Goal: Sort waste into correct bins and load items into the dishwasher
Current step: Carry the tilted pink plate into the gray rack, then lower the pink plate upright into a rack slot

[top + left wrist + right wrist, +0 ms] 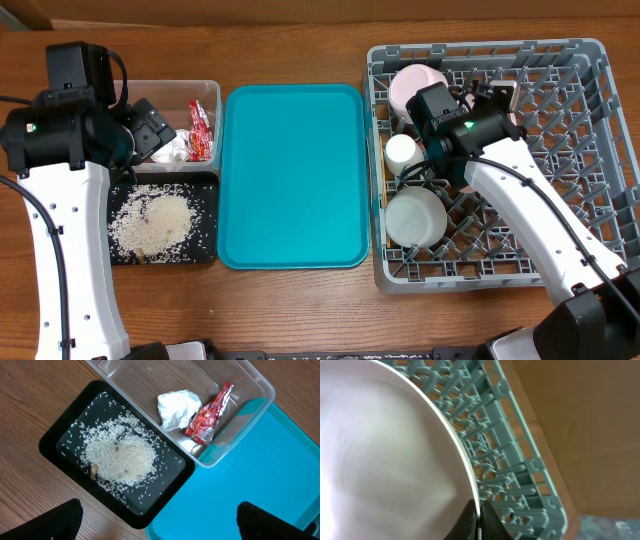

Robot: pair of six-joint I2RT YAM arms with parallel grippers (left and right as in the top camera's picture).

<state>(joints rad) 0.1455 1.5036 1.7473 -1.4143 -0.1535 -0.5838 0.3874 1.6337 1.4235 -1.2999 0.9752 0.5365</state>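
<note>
The right tool [478, 522] is clenched on the rim of the round plate [385, 450], a finger on each face, and the plate stands on edge inside the dish rack [590, 130]. The step in hand, as I judge it, is seating that plate between the upright pegs. To do it well, keep the plate vertical and lower it straight down until its bottom edge rests in a gap between peg rows. Only then loosen the grip, or it could tip.

The rack's 9 o'clock side is crowded: the pink bowl [415, 85] sits at its 11 o'clock corner, the small cup [403, 150] at 9 o'clock, and the white bowl [415, 218] toward 8 o'clock. From the centre round to 3 o'clock the pegs look free, so any sideways shift is safer that way. In the wrist view the lattice wall runs close past the plate at about 4 o'clock, and the rim could catch there.

The left tool [159, 515] is released, its jaws spread wide, above the bins at the worktop's [300, 310] 9 o'clock. The wrapper [210, 412] and tissue [177, 407] lie in the clear tub [260, 390]. The rice [120, 457] lies in the black tray [55, 435].
</note>
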